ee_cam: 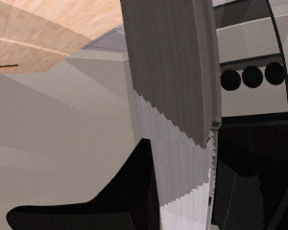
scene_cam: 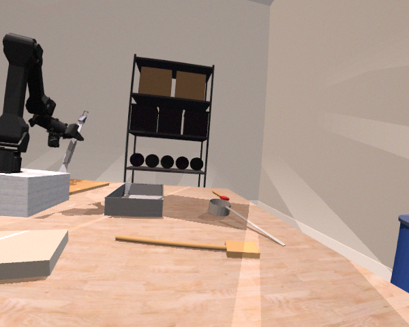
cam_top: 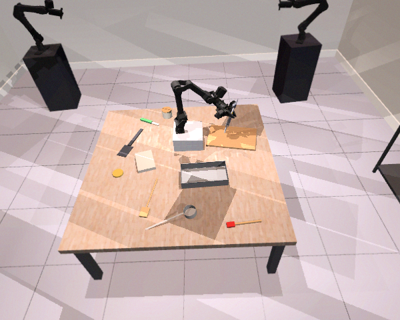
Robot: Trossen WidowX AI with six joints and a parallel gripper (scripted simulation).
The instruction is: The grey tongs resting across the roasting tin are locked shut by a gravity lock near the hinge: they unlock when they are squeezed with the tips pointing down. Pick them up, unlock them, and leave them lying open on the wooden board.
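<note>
The grey tongs [cam_top: 228,123] [scene_cam: 69,152] [ee_cam: 168,72] are held in the air, steeply tilted. Their lower end points down toward the wooden board [cam_top: 245,143] [scene_cam: 92,185], and a small loop shows at their upper end in the exterior view. My gripper [cam_top: 233,115] [scene_cam: 78,136] [ee_cam: 169,137] is shut on the tongs, above the board's back part. The arms look close together; the lock's state cannot be made out. The grey roasting tin [cam_top: 205,184] [scene_cam: 134,207] stands in front of the arm's base with no tongs across it.
The arm's white base block [cam_top: 188,145] [scene_cam: 7,195] stands left of the board. A saucepan [cam_top: 190,211] [scene_cam: 219,207], a red-headed spatula [cam_top: 231,224] and a wooden spatula [cam_top: 144,211] [scene_cam: 241,248] lie toward the front. A pale slab [cam_top: 145,161] and dark turner [cam_top: 125,150] lie left.
</note>
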